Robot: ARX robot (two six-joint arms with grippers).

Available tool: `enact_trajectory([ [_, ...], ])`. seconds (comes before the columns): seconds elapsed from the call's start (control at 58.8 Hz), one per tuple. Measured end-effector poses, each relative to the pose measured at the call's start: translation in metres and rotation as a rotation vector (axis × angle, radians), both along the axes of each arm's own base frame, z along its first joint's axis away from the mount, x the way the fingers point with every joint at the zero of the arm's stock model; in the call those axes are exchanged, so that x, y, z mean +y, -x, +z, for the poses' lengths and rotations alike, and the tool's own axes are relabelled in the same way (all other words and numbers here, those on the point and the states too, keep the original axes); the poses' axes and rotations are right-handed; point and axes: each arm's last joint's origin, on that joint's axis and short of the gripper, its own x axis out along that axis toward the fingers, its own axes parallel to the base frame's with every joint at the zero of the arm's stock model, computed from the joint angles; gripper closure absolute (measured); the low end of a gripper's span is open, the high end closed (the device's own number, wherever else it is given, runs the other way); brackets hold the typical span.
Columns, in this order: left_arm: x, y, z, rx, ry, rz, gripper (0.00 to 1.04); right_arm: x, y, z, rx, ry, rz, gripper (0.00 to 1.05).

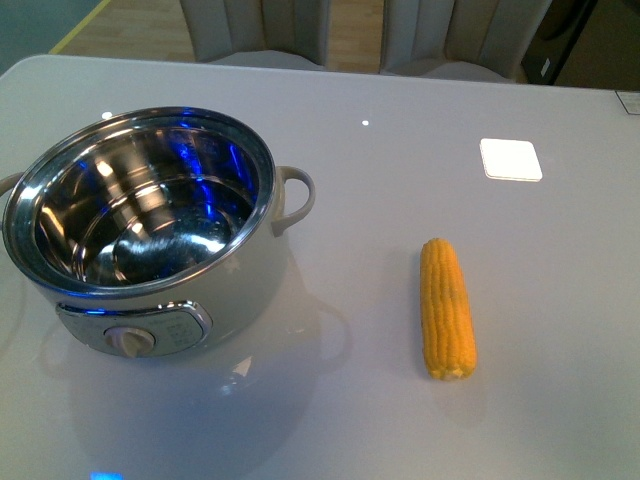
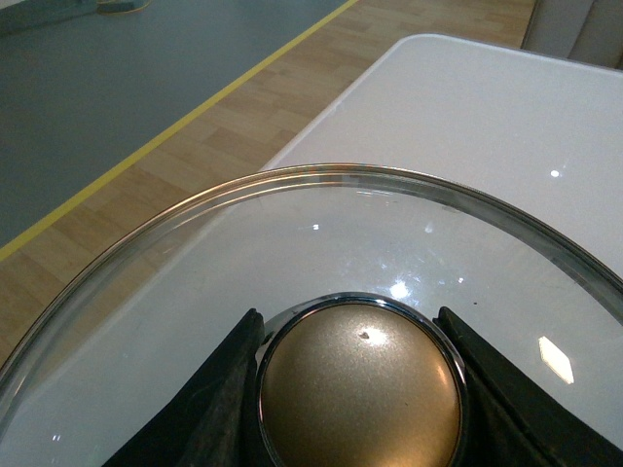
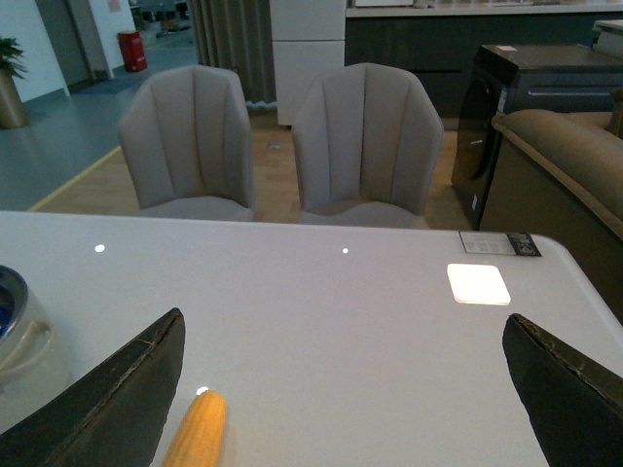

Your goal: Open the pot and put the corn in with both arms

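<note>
The cream-white pot (image 1: 150,240) stands open at the left of the table, its shiny steel inside bare. The corn (image 1: 446,308) lies on the table to the pot's right, tapered end pointing away. Neither arm shows in the front view. In the left wrist view my left gripper (image 2: 358,389) is shut on the gold knob (image 2: 360,394) of the glass pot lid (image 2: 321,233), held over the table's corner. In the right wrist view my right gripper (image 3: 341,389) is open and empty above the table; the corn's tip (image 3: 198,433) lies just inside one finger (image 3: 117,399). The pot's handle (image 3: 24,341) shows at the edge.
A ceiling light reflects as a white square at the far right of the table, also in the right wrist view (image 3: 478,283). Two grey chairs (image 3: 277,141) stand behind the table's far edge. A small card (image 3: 498,243) lies near the far right corner.
</note>
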Motion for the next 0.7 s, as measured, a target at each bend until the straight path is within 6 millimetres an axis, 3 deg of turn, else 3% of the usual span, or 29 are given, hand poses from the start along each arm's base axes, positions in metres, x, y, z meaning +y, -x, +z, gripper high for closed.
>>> enact_trajectory([
  [0.306,0.001,-0.011,-0.042,0.034,0.053,0.001,0.6,0.0,0.0,0.0,0.0,0.0,0.0,0.09],
  [0.698,-0.002,-0.014,-0.075,0.044,0.033,0.005,0.6,0.0,0.0,0.0,0.0,0.0,0.0,0.09],
])
